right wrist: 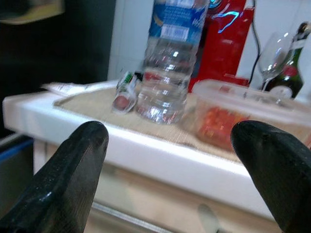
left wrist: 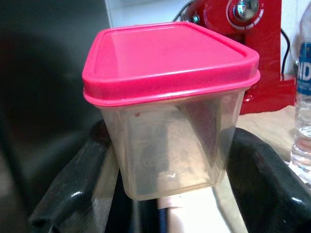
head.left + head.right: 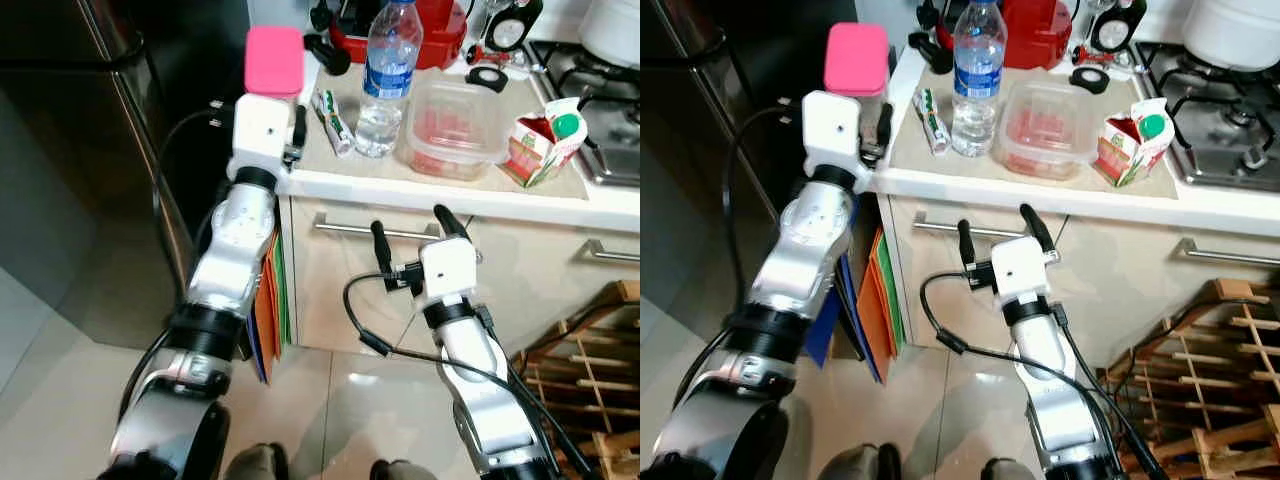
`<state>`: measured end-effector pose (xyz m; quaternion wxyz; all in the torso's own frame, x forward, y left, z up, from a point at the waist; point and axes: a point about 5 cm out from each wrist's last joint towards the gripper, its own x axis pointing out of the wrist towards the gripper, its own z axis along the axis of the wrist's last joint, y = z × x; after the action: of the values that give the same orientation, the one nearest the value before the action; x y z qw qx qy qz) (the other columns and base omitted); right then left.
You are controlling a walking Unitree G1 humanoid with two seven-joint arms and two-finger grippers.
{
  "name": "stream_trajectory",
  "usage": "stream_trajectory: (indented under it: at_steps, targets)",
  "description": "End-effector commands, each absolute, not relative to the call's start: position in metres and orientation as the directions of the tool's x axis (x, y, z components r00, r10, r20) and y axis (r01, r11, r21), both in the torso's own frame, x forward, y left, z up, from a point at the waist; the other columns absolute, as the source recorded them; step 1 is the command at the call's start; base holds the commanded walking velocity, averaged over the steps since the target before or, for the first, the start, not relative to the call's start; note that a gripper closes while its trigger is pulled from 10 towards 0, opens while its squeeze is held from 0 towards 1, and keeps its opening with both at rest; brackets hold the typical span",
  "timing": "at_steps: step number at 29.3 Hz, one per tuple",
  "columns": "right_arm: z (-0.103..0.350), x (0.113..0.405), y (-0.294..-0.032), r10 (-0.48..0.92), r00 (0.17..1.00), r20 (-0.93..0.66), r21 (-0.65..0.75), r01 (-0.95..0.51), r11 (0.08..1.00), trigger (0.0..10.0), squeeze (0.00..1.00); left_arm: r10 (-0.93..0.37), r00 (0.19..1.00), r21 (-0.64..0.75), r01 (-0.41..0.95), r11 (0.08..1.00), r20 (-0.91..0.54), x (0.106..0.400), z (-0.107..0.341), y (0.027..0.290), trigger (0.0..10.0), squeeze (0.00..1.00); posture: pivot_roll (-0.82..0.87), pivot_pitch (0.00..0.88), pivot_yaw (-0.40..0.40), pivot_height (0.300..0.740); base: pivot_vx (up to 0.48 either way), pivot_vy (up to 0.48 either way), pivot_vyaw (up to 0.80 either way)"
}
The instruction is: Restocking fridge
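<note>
Left gripper (image 2: 165,194) clamped on pink-lidded container (image 2: 170,107), at counter's (image 3: 440,185) nine o'clock corner. Right gripper (image 1: 175,160) spread wide, empty, in front of counter edge, facing water bottle (image 1: 170,63).

A translucent plastic tub with a matt pink plastic lid (image 2: 167,60) sits between glossy black fingers (image 2: 73,194). At two o'clock from it, a clear plastic water bottle (image 3: 385,80) glistens on a woven beige cloth mat (image 3: 450,172). The dark fridge door (image 3: 90,130) looks like brushed metal; the pale floor tiles (image 3: 330,410) are glossy.
</note>
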<state>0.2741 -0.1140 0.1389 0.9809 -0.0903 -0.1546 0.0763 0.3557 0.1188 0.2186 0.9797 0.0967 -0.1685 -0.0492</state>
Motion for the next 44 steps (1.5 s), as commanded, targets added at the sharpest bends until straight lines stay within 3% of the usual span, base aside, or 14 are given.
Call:
stream_trajectory:
  at_steps: [1, 7, 14, 16, 19, 26, 27, 28, 34, 44]
  targets:
    - [0.141, 0.279, -0.124, 0.112, 0.952, 0.286, -0.162, -0.067, 0.984, 10.0, 0.0, -0.166, 0.934, 0.204, 0.104, 0.974, 0.317, 0.349, 0.221, 0.125, 0.0, 0.0, 0.04, 0.0, 0.005, 0.74, 0.0, 0.0, 0.0]
    - [0.141, 0.275, -0.14, 0.033, 0.96, 0.279, -0.145, 0.008, 0.989, 10.0, 0.0, -0.213, 0.938, 0.192, 0.164, 0.968, 0.273, 0.324, 0.207, 0.151, 0.0, 0.0, 0.04, 0.0, 0.001, 0.74, 0.0, 0.0, 0.0]
    - [0.135, 0.26, -0.156, -0.045, 0.966, 0.254, -0.169, 0.09, 0.981, 10.0, 0.0, -0.346, 0.919, 0.147, 0.322, 0.935, 0.19, 0.287, 0.19, 0.146, 0.0, 0.0, 0.04, 0.0, -0.005, 0.74, 0.0, 0.0, 0.0]
    - [0.132, 0.256, -0.168, -0.123, 0.967, 0.223, -0.157, 0.16, 0.975, 10.0, 0.0, -0.379, 0.916, 0.11, 0.367, 0.924, 0.132, 0.275, 0.168, 0.142, 0.0, 0.0, 0.02, 0.0, -0.013, 0.74, 0.0, 0.0, 0.0]
    - [0.128, 0.255, -0.173, -0.146, 0.972, 0.181, -0.114, 0.168, 0.979, 10.0, 0.0, -0.379, 0.924, 0.032, 0.378, 0.925, 0.046, 0.268, 0.138, 0.142, 0.0, 0.0, 0.01, 0.0, -0.025, 0.74, 0.0, 0.0, 0.0]
    - [0.122, 0.264, -0.173, -0.123, 0.985, 0.122, -0.026, 0.127, 0.992, 10.0, 0.0, -0.328, 0.945, -0.038, 0.327, 0.944, -0.006, 0.272, 0.126, 0.14, 0.0, 0.0, 0.0, 0.0, -0.026, 0.74, 0.0, 0.0, 0.0]
    - [0.124, 0.267, -0.17, -0.114, 0.986, 0.121, -0.029, 0.118, 0.993, 10.0, 0.0, -0.314, 0.949, -0.015, 0.314, 0.949, -0.008, 0.276, 0.128, 0.138, 2.9, 0.0, -0.02, 0.0, -0.02, 0.74, 0.0, 0.0, 0.0]
    - [0.125, 0.269, -0.167, -0.103, 0.987, 0.12, -0.033, 0.107, 0.994, 10.0, 0.0, -0.297, 0.955, 0.013, 0.297, 0.955, -0.008, 0.28, 0.13, 0.137, 10.0, 0.0, -0.02, 0.0, -0.02, 0.74, 0.0, 0.0, 0.0]
    - [0.123, 0.276, -0.166, -0.098, 0.987, 0.125, -0.067, 0.107, 0.992, 10.0, 0.0, -0.319, 0.947, 0.063, 0.317, 0.946, 0.032, 0.296, 0.137, 0.123, 10.0, 0.0, -0.04, 0.0, -0.027, 0.74, 0.0, 0.0, 0.0]
    - [0.127, 0.285, -0.165, -0.068, 0.989, 0.131, -0.086, 0.08, 0.993, 10.0, 0.0, -0.309, 0.949, 0.076, 0.304, 0.95, 0.064, 0.306, 0.144, 0.122, 10.0, 0.0, -0.02, 0.0, -0.027, 0.74, 0.0, 0.0, 0.0]
